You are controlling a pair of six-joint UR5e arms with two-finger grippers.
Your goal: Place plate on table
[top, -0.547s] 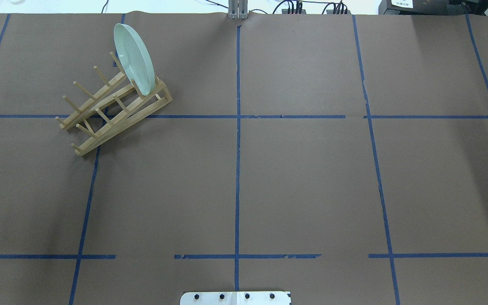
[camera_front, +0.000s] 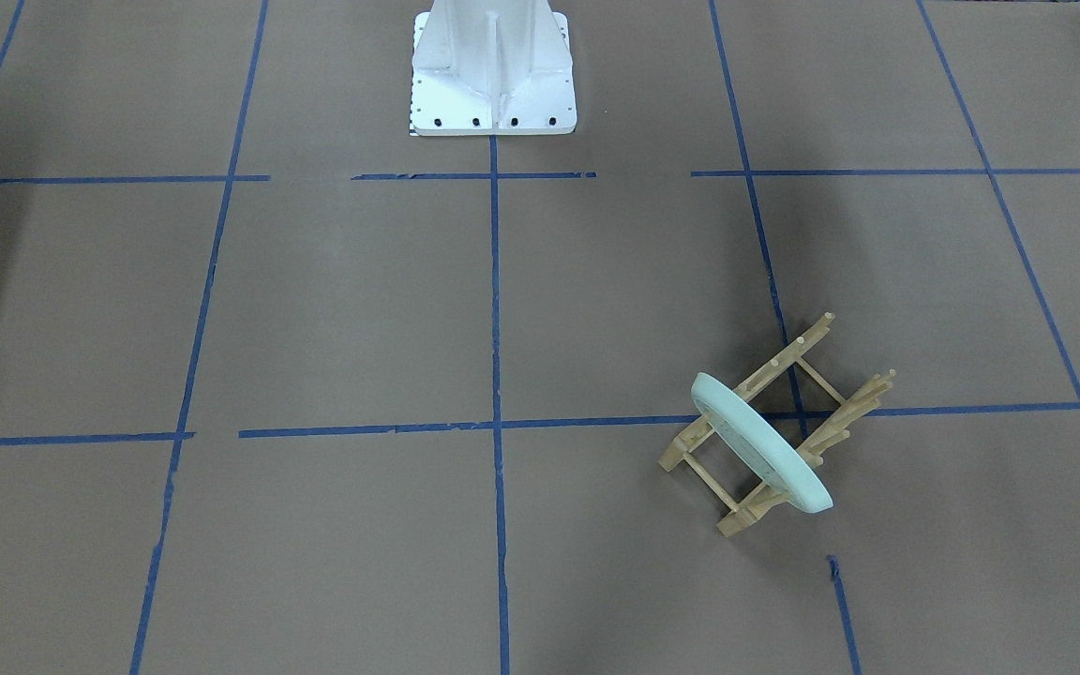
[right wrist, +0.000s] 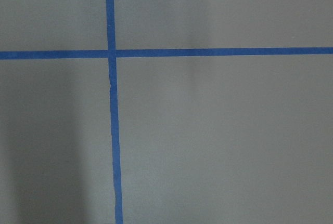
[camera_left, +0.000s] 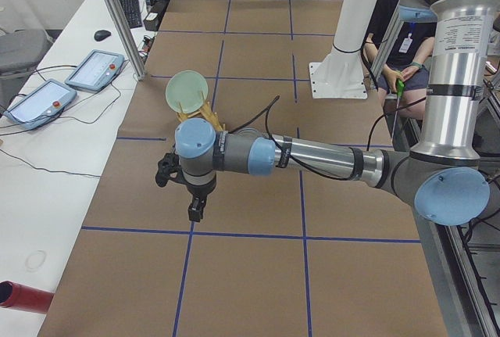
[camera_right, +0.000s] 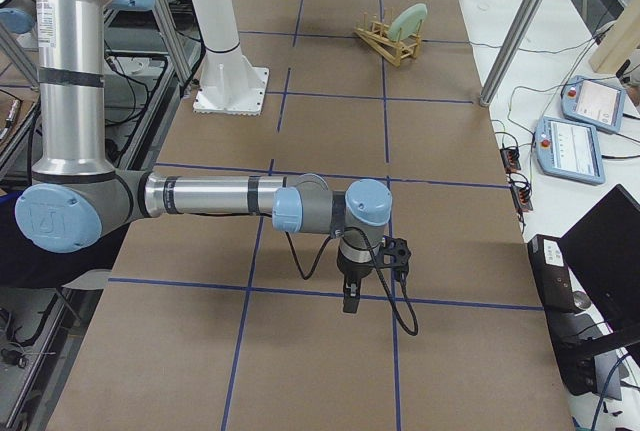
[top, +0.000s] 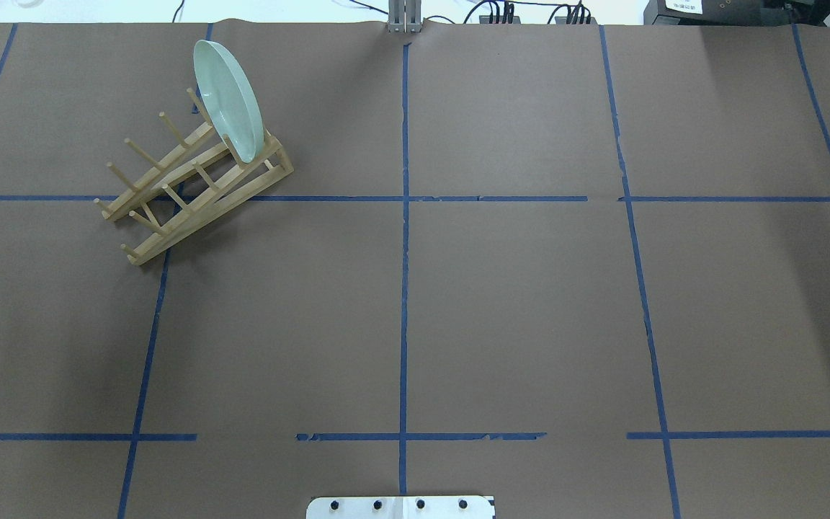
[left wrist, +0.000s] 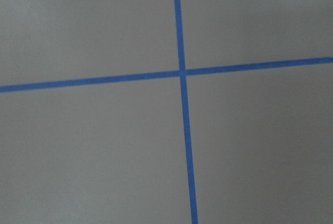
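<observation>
The pale mint-green plate (top: 228, 101) stands on edge in the far end slot of a light wooden peg rack (top: 184, 189) at the far left of the brown, blue-taped table (top: 516, 303). It also shows in the front view (camera_front: 760, 442), the left side view (camera_left: 187, 91) and the right side view (camera_right: 407, 19). My left gripper (camera_left: 193, 210) hangs above the table short of the rack, pointing down, and I cannot tell if it is open or shut. My right gripper (camera_right: 348, 301) hangs above the table's other end, far from the plate, and I cannot tell its state either.
The white robot base (camera_front: 493, 75) stands at the table's near edge. Both wrist views show only brown paper and crossing blue tape lines. Tablets and cables (camera_left: 94, 71) lie on the white bench beyond the table's far edge. A person sits behind the robot (camera_left: 406, 71).
</observation>
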